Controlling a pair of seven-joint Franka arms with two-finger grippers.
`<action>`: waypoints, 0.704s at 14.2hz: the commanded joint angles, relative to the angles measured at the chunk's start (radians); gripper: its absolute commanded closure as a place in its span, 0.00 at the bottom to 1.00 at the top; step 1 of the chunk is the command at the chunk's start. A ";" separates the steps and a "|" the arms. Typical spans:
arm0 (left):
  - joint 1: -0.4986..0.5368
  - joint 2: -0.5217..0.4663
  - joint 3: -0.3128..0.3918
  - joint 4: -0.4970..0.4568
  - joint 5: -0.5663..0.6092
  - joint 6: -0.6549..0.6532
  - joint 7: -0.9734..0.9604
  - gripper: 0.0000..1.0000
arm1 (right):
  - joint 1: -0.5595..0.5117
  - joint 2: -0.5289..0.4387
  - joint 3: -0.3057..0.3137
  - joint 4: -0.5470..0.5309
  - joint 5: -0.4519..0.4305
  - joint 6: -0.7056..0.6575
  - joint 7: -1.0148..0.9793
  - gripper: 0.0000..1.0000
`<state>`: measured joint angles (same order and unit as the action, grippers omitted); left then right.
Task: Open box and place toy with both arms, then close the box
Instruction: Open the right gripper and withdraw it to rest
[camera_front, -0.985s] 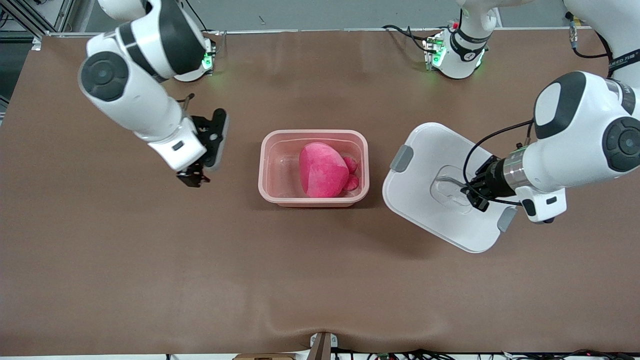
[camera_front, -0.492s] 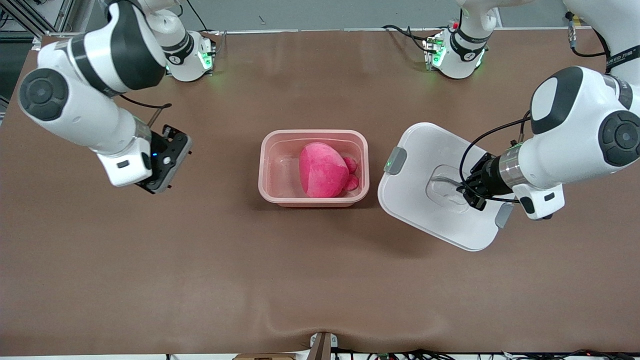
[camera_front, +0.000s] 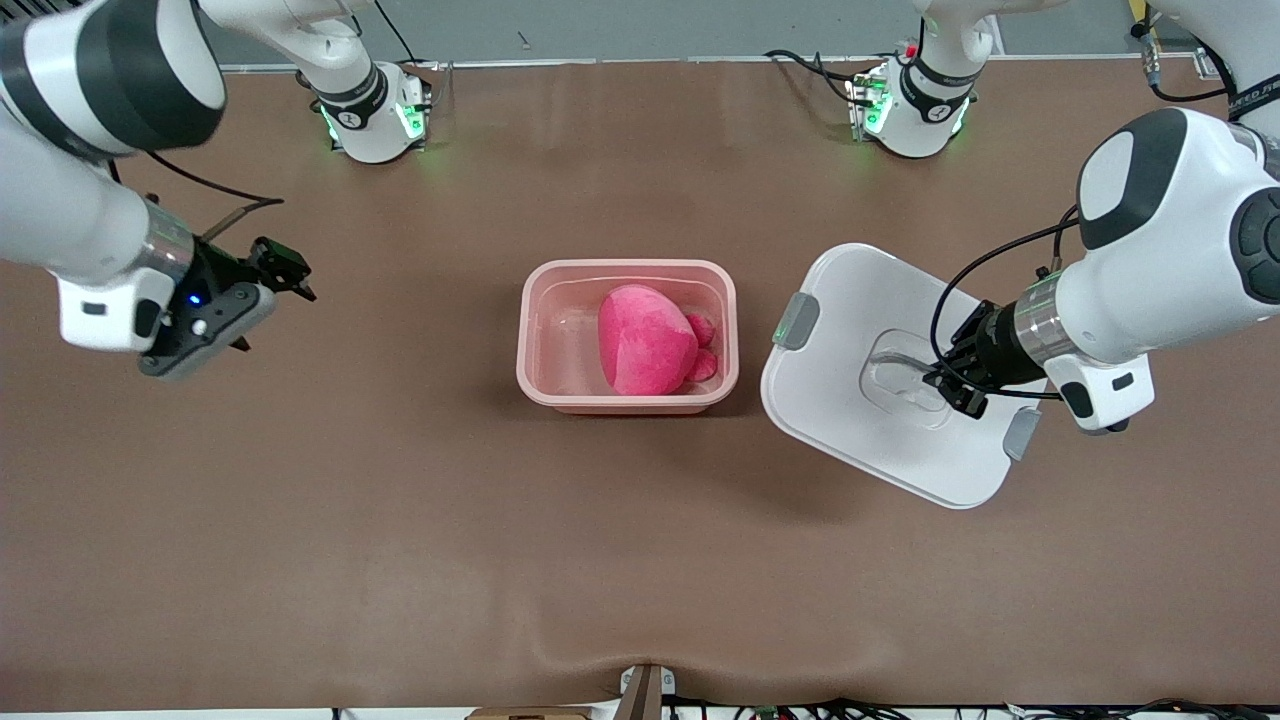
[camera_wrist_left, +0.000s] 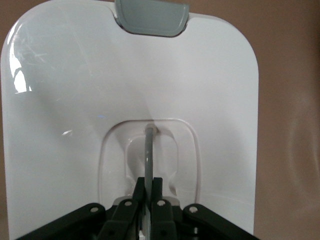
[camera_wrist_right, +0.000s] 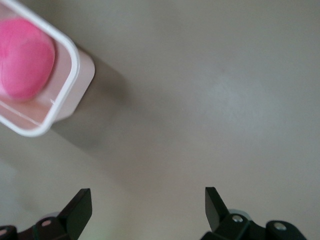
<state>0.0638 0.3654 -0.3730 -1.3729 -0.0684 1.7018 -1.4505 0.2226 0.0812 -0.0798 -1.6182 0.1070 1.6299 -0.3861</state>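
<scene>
The open translucent pink tub of the box (camera_front: 560, 340) stands at the table's middle with the bright pink plush toy (camera_front: 648, 340) lying in it. My left gripper (camera_front: 945, 385) is shut on the clear centre handle (camera_wrist_left: 148, 150) of the white lid (camera_front: 850, 400) and holds the lid tilted above the table, beside the tub toward the left arm's end. The lid (camera_wrist_left: 65, 100) fills the left wrist view. My right gripper (camera_front: 265, 303) is open and empty over bare table toward the right arm's end. The right wrist view shows its gripper (camera_wrist_right: 147, 205), the tub's corner (camera_wrist_right: 67, 95) and the toy (camera_wrist_right: 25, 57).
The lid has grey side clips (camera_front: 797, 320) (camera_front: 1022, 433); one shows in the left wrist view (camera_wrist_left: 151, 17). The arm bases (camera_front: 370, 110) (camera_front: 915, 105) stand along the table edge farthest from the front camera. The brown table (camera_front: 600, 560) is bare elsewhere.
My right arm has swung away from the tub toward its own end of the table. My left gripper has kept hold of the lid, which shifted only slightly.
</scene>
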 joint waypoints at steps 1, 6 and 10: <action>-0.002 -0.016 0.002 0.021 -0.010 0.002 -0.010 1.00 | -0.071 -0.054 0.018 -0.034 -0.006 -0.013 0.116 0.00; -0.033 -0.016 -0.004 0.041 -0.013 0.052 -0.031 1.00 | -0.226 -0.122 0.018 -0.017 -0.105 -0.004 0.119 0.00; -0.123 -0.017 -0.001 0.051 -0.008 0.055 -0.155 1.00 | -0.264 -0.118 0.012 -0.014 -0.110 -0.079 0.147 0.00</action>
<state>-0.0138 0.3640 -0.3794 -1.3288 -0.0686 1.7541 -1.5483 -0.0172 -0.0243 -0.0835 -1.6173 0.0121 1.5813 -0.2795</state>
